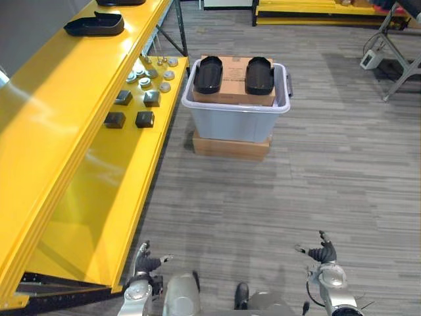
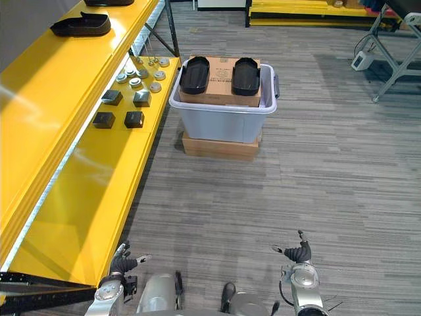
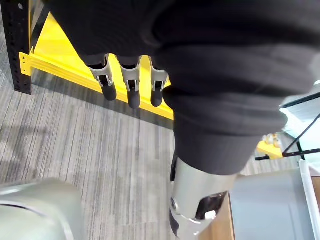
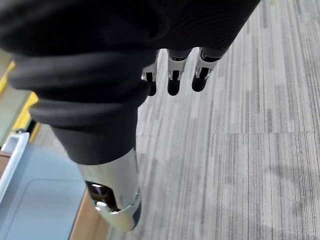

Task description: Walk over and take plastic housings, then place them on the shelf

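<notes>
Grey striped carpet floor (image 1: 316, 171); yellow metal shelf (image 1: 72, 131) along the left; a grey plastic tote (image 1: 237, 122) holds a cardboard box (image 1: 233, 85) bearing two glossy black oval housings, left housing (image 1: 208, 74) and right housing (image 1: 259, 75), side by side, long axes pointing away; third housing (image 1: 95, 25) on the shelf; left hand (image 1: 146, 262) and right hand (image 1: 323, 253) low, fingers relaxed, empty

A warehouse-like workshop: a long yellow shelf (image 1: 79, 131) carries small parts (image 1: 145, 119) and black plastic housings (image 1: 95, 25). A grey plastic tote (image 1: 237, 122) sits on a cardboard box (image 1: 230, 147), on a grey carpet-tile floor (image 1: 309, 191).
</notes>
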You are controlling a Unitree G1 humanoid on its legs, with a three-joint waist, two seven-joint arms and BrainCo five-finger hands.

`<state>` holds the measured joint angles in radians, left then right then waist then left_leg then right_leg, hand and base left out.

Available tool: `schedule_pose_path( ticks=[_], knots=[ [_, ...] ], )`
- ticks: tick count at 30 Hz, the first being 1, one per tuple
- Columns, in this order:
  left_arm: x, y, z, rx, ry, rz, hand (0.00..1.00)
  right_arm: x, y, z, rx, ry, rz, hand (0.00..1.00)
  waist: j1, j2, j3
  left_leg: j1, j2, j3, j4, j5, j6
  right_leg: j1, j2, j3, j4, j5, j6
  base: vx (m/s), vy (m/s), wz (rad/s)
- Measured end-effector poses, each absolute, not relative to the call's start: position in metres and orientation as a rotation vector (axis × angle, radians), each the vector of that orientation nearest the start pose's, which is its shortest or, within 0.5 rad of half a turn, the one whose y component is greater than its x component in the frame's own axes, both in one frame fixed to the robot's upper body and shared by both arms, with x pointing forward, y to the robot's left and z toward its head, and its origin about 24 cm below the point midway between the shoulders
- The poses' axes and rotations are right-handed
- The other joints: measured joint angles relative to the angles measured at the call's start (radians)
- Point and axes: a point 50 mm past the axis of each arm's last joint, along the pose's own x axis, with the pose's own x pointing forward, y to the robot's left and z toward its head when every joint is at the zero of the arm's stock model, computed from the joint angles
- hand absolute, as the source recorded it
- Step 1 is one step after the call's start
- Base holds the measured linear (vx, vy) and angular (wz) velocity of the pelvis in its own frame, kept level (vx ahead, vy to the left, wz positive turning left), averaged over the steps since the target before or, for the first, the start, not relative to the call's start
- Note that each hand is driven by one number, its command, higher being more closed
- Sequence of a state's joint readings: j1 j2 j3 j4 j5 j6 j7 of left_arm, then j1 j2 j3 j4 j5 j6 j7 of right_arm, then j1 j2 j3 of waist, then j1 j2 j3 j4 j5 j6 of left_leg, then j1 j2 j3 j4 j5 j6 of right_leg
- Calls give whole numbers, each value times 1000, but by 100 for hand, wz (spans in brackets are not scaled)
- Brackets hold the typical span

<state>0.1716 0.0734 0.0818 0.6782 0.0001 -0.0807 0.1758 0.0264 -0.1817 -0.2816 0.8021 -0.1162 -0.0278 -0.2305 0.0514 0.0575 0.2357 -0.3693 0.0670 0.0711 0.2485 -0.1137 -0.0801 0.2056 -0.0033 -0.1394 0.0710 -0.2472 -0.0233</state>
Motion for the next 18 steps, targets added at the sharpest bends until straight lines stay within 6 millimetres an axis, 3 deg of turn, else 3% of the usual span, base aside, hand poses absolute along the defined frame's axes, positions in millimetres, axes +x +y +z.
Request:
schedule_pose_path(
  ticks=[1,2,4,6,7,8,9,10,11,12,14,16,18],
  knots=[
    [131,208,-123,116,778,317,0,153,-269,-110,-263,793,-512,0,19,1,-11,1,-8,-11,13,115,37,20,-7,34,6,-37,13,485,246,-55],
    [128,210,-125,113,794,323,0,149,-264,-114,-252,811,-506,0,21,-24,-30,-11,-38,-11,44,130,63,19,-32,48,21,-59,29,512,230,-46],
    [131,211,-124,113,790,326,0,145,-263,-116,-248,824,-507,0,17,-61,-42,-38,-77,6,123,77,106,3,-79,74,91,-81,36,576,183,-5],
    [132,207,-126,107,798,316,0,144,-264,-117,-250,828,-510,0,18,-71,-44,-3,-100,33,167,3,134,-74,-112,132,326,-76,50,621,226,-11],
    [131,209,-126,114,802,316,0,143,-263,-118,-249,833,-507,0,17,-76,-42,36,-113,43,169,-23,143,-126,-130,152,486,-50,134,542,198,-10],
    [132,211,-126,121,802,315,0,141,-261,-119,-247,840,-504,0,13,-79,-41,85,-126,46,174,-60,158,-208,-139,183,719,-20,244,628,169,-1],
    [133,213,-125,129,800,317,0,141,-258,-120,-239,843,-500,0,10,-77,-40,145,-136,43,169,-88,168,-286,-140,189,913,-22,244,630,143,0],
    [132,214,-125,132,802,319,0,141,-256,-121,-235,845,-497,0,8,-77,-40,178,-138,42,162,-97,170,-319,-140,186,977,-26,234,589,94,3],
    [132,214,-126,133,806,323,0,141,-252,-122,-228,845,-487,0,-5,-74,-38,267,-138,35,122,-110,176,-391,-140,143,1044,-47,179,369,32,4],
    [131,214,-126,133,807,324,0,142,-251,-122,-227,842,-482,0,-12,-72,-37,301,-136,30,101,-115,174,-416,-140,123,1037,-59,157,425,5,6],
    [135,212,-125,126,798,321,0,145,-249,-119,-230,824,-475,0,-17,-56,-27,400,-111,23,45,-124,166,-487,-139,49,879,-86,109,440,-65,6],
    [138,209,-125,117,795,319,0,145,-250,-118,-230,817,-477,0,-24,-43,-25,445,-79,15,26,-136,146,-520,-130,3,658,-80,109,369,-114,14],
    [135,213,-126,131,808,321,0,145,-247,-119,-224,818,-475,0,-35,-56,-30,469,-64,-1,9,-165,105,-524,-105,30,385,25,99,309,-146,31]
  ],
)
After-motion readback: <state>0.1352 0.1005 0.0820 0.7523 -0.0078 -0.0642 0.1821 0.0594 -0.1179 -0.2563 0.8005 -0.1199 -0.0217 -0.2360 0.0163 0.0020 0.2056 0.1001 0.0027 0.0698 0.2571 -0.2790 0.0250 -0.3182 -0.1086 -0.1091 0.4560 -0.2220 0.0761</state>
